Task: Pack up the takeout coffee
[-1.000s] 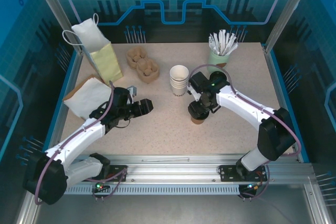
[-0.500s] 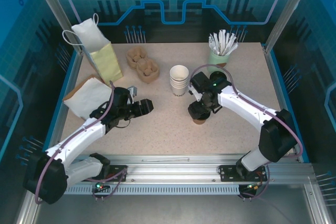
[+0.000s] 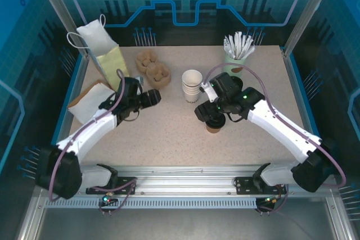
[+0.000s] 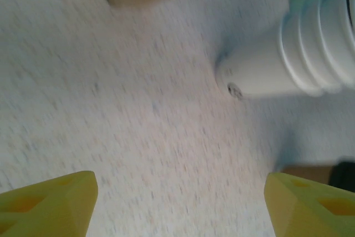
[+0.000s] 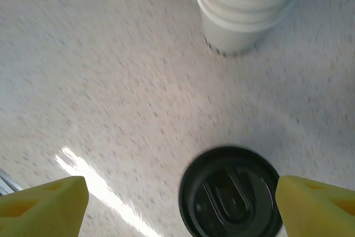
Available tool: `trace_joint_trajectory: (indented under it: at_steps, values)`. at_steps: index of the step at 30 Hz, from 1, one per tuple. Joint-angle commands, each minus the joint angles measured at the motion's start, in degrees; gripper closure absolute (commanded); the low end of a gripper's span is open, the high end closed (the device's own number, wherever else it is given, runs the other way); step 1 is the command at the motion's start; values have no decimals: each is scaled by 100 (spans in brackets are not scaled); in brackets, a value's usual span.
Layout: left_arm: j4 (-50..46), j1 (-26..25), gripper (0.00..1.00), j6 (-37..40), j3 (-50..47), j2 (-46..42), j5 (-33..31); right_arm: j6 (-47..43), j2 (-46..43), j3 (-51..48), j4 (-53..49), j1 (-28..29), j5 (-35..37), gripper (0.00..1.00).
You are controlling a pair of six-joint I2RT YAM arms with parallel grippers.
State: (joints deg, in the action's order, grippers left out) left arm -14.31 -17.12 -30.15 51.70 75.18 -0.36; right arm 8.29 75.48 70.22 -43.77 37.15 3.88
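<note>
The takeout coffee (image 3: 213, 127), a small brown paper cup with a black lid (image 5: 230, 192), stands on the table in front of the white cup stack. My right gripper (image 3: 205, 113) hovers just above it, open. In the right wrist view the lid lies below my right gripper (image 5: 180, 206), close to the right-hand yellow finger (image 5: 319, 206), and neither finger touches it. My left gripper (image 3: 153, 97) is open over bare tabletop to the left of the white cups. In the left wrist view, nothing is between the fingers of my left gripper (image 4: 177, 203).
A stack of white paper cups (image 3: 192, 85) stands behind the coffee. Two tan pulp cup carriers (image 3: 153, 67) lie at the back, beside an upright white and yellow-green bag (image 3: 107, 54). A flat white bag (image 3: 90, 102) lies at the left, a green holder of white sticks (image 3: 237, 54) at the back right.
My right gripper has opened wider and come up off the coffee's lid, its arm swinging round. My left gripper has moved back and slightly left, toward the cup carriers.
</note>
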Motion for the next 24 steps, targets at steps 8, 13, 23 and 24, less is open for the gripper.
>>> trace_joint_trajectory:
  at_steps: [8, 13, 23, 24]
  values:
    - [-804, 174, 33, 1463, 2594, 2180, -1174, -14, 231, 179, 741, 96, -229, 10]
    - [-1411, 298, 35, 1691, 3734, 3020, -1148, -53, 259, 83, 775, 100, -158, 10]
    - [-2446, 315, 46, 1036, 5710, 4446, -1502, -74, 379, -61, 869, 91, -125, 10]
    - [-2519, 311, 46, 978, 5827, 4533, -1595, -82, 398, -58, 861, 91, -113, 10]
